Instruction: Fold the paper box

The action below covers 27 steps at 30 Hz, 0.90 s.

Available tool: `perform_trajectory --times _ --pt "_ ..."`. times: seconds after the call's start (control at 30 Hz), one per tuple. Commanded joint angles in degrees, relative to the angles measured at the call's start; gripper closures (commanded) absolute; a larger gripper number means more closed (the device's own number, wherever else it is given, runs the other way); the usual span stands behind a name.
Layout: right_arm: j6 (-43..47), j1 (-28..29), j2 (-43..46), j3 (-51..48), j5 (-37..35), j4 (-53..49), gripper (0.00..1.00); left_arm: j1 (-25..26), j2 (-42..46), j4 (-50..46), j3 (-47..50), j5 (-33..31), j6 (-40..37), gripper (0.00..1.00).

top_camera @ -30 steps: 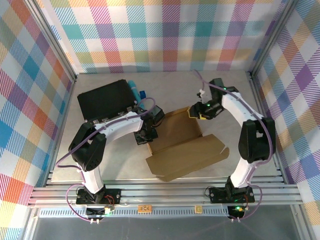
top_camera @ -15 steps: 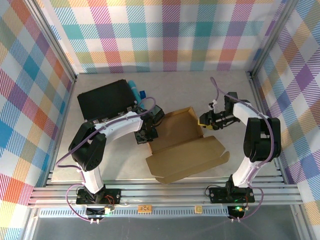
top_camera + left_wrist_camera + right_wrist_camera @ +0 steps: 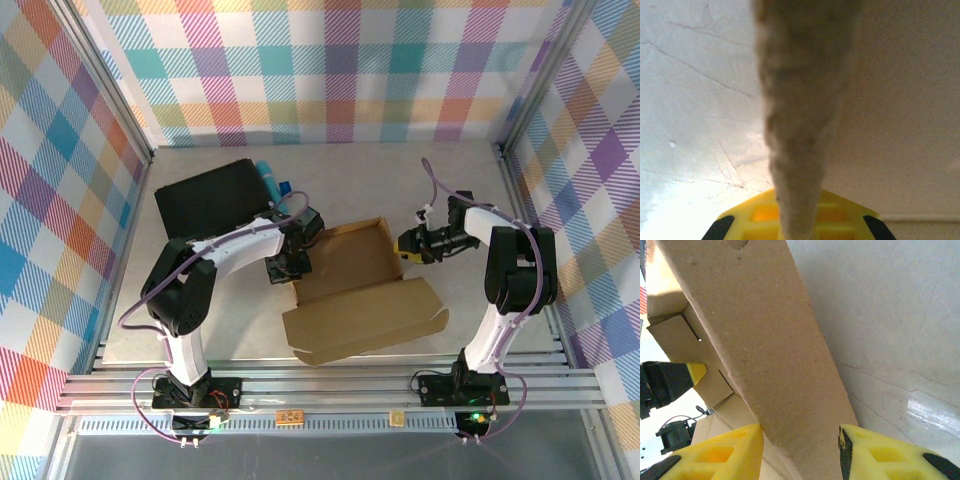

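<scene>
The paper box (image 3: 350, 275) lies half-formed at the table's middle, a brown tray with raised walls and a wide flap (image 3: 365, 320) spread toward the near edge. My left gripper (image 3: 287, 262) is at the box's left wall. In the left wrist view it (image 3: 797, 215) is shut on a blurred cardboard edge (image 3: 800, 100) that rises between its yellow fingers. My right gripper (image 3: 408, 243) sits just outside the box's right wall. In the right wrist view it (image 3: 800, 432) is open, and the brown wall (image 3: 755, 330) spans the gap between its fingers (image 3: 865, 452).
A black rectangular case (image 3: 210, 197) lies at the back left, with a blue object (image 3: 270, 178) by its right edge. Aluminium rails (image 3: 320, 385) run along the near edge. Plaid walls close in the sides and back. Bare table (image 3: 470, 190) lies at the back right.
My right gripper has swung from over the box's far right corner out to the right, and now sits low beside the right wall. The box has shifted slightly left.
</scene>
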State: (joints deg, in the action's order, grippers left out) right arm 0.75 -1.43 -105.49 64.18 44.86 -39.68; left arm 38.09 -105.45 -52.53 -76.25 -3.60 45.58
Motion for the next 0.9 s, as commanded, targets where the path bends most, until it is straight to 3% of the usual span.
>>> perform_trajectory --times 0.0,0.63,0.87 --pt "1.35 0.18 1.08 -0.81 1.92 -0.37 0.56 -0.5 -1.56 -2.02 -1.81 -0.99 -1.3 1.0" --pt "-0.36 2.8 -1.45 -1.25 -3.48 0.04 0.79 -0.73 -1.78 -1.61 -1.9 -1.01 -1.39 1.0" --pt "-0.58 4.16 -2.65 -1.24 -4.23 0.3 0.82 -0.73 -1.56 -1.78 -1.99 -1.15 -1.45 1.0"
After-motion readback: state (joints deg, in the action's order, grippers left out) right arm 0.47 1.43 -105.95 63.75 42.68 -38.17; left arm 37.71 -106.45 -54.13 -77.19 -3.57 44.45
